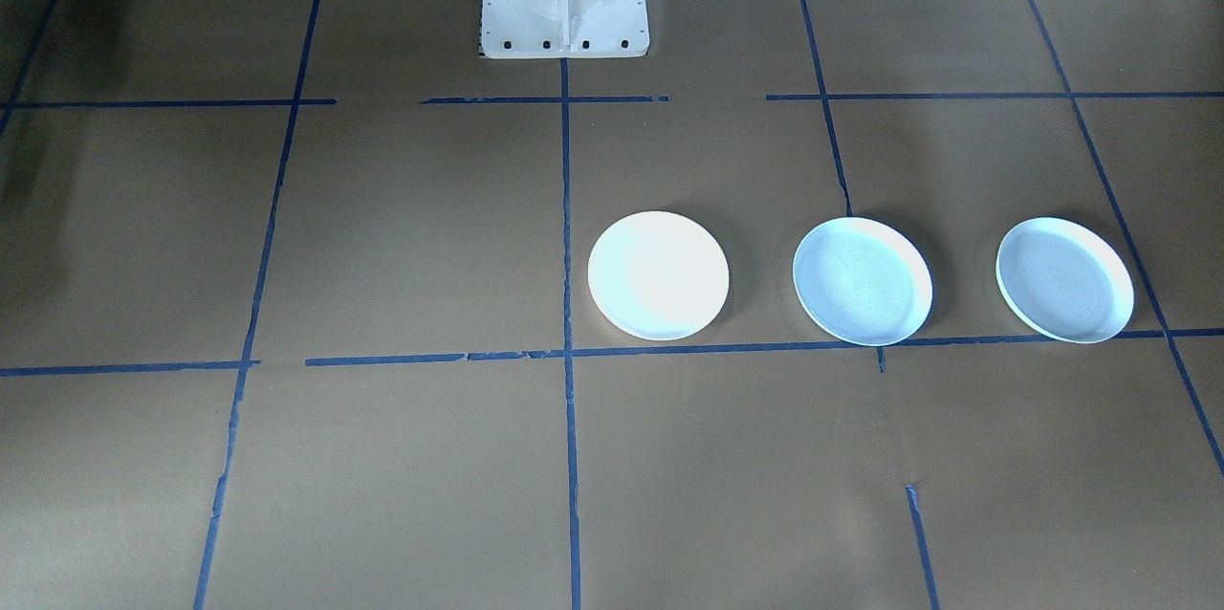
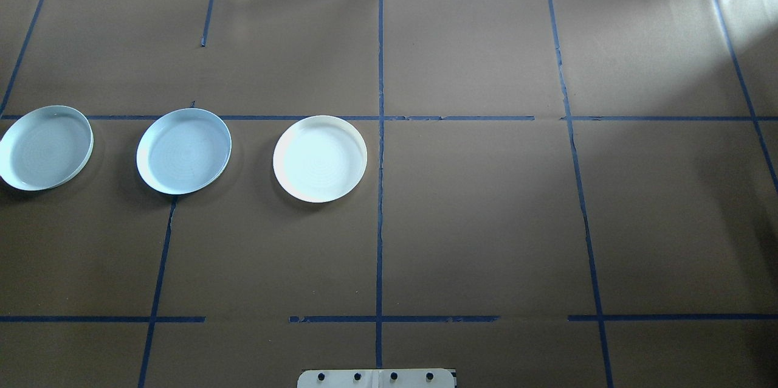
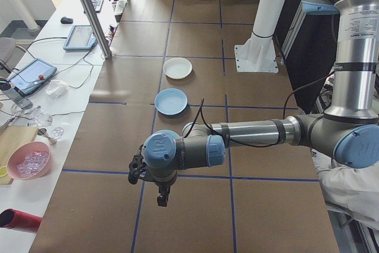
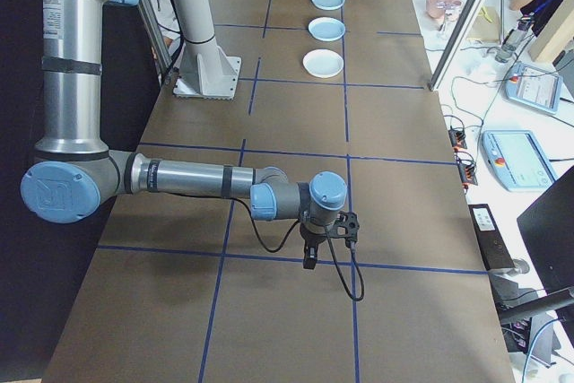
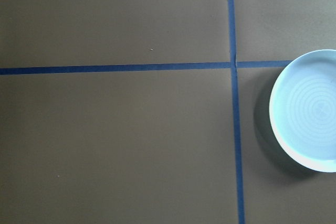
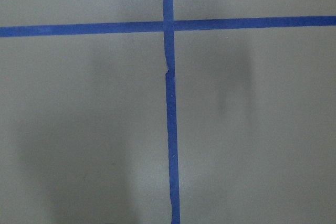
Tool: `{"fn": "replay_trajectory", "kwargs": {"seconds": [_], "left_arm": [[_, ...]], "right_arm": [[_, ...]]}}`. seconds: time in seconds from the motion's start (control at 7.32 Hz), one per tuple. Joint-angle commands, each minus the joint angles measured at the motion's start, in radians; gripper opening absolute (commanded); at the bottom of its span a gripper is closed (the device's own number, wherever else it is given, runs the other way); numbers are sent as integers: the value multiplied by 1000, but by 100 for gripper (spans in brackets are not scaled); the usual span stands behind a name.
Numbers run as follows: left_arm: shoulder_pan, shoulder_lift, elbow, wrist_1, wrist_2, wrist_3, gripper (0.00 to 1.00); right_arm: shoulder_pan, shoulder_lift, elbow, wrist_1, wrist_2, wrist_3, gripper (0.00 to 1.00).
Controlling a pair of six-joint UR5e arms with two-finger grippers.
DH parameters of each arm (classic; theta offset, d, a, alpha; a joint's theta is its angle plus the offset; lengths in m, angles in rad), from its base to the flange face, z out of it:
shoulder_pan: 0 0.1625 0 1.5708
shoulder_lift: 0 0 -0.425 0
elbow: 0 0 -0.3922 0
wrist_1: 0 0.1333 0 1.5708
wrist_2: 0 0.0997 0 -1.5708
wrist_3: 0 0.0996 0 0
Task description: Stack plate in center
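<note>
across the brown table (image 2: 486, 224) i've got wide bare paper on my right half, blue tape lines (image 2: 380, 193) gridding it. three plates sit in a row, apart, on my left half: white plate (image 2: 320, 158) just beside the centre line, middle blue plate (image 2: 183, 151), outer blue plate (image 2: 45, 146) cut by the frame edge. left gripper (image 3: 161, 198) and right gripper (image 4: 309, 260) hang over bare table; jaws too small, can't tell.

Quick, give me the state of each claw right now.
Left claw: seen only in the left side view, cannot be told; nothing visibly held.
Right claw: seen only in the right side view, cannot be told; nothing visibly held.
</note>
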Motion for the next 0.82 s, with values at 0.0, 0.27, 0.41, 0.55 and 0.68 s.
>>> {"fn": "replay_trajectory", "kwargs": {"seconds": [0.0,0.27,0.41,0.55,0.68], "left_arm": [[0,-4,24,2,-1,8,100],[2,-15,47,-16,-1,7,100],[2,-13,55,-62,1,7,100],[3,-34,140,-79,1,10,100],[3,-69,230,-166,-8,14,100]], "right_arm": [[0,0,1,0,0,0,100],[0,0,-1,0,0,0,100],[0,0,1,0,0,0,100],[0,0,-1,0,0,0,100],[-1,0,1,0,0,0,100]]}}
